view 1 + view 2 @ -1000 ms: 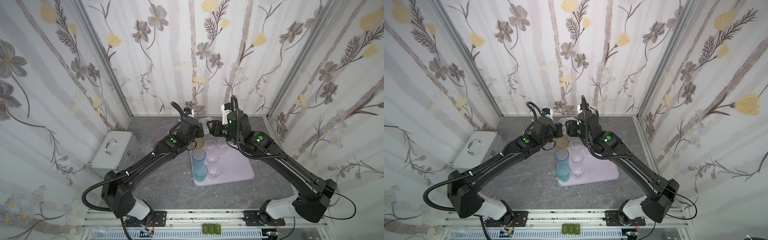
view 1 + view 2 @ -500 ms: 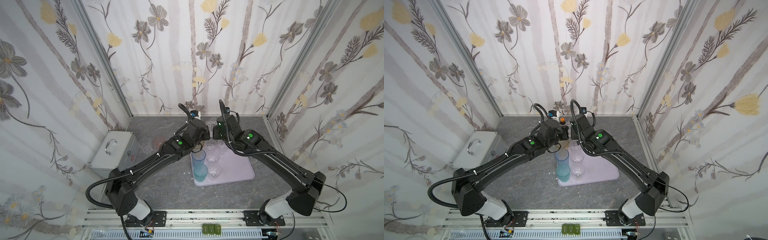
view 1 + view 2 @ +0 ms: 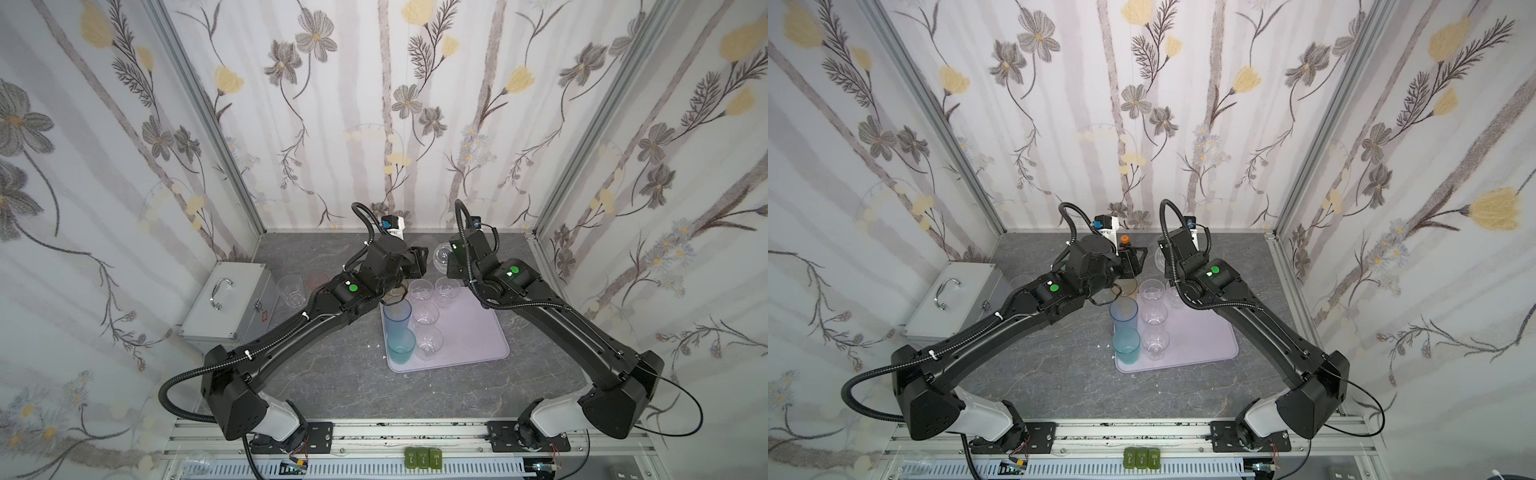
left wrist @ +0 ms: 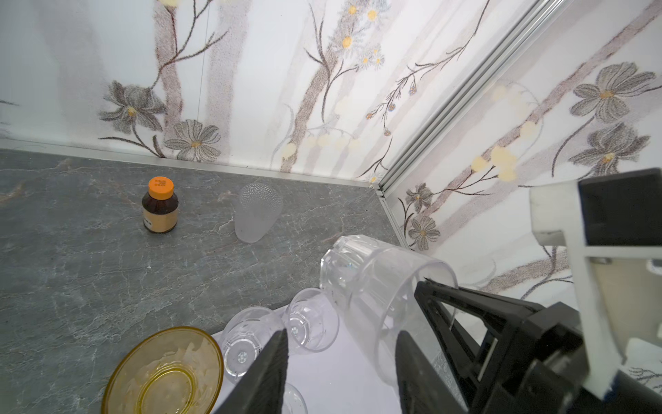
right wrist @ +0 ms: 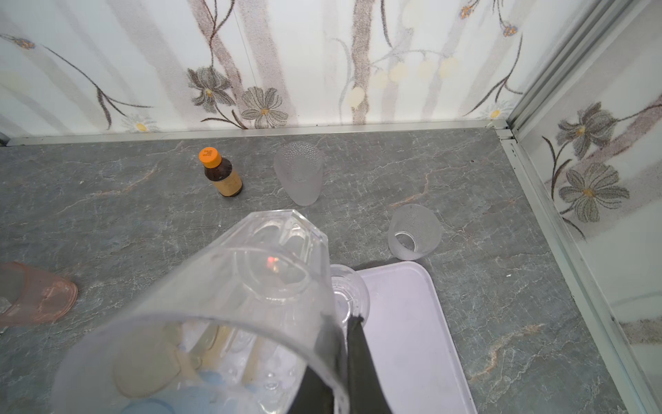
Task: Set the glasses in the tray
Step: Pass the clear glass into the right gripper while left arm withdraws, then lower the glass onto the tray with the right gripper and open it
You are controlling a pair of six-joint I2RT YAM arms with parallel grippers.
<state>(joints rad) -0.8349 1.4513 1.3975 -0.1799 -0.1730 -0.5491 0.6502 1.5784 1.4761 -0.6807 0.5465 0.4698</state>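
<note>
The clear glass (image 3: 441, 252) is hanging tilted above the tray's (image 3: 473, 332) far edge, with its base pointing far and its mouth facing the right gripper (image 3: 451, 262), which is pinching the rim wall. The long axis is lying well off upright, so placement is likely calling for a wrist turn over the tray's bare right half. The left gripper (image 4: 342, 333) is standing spread beside the glass, gripping nothing. The right wrist view alone is showing a frosted glass (image 5: 413, 233) lying just beyond the tray.
</note>
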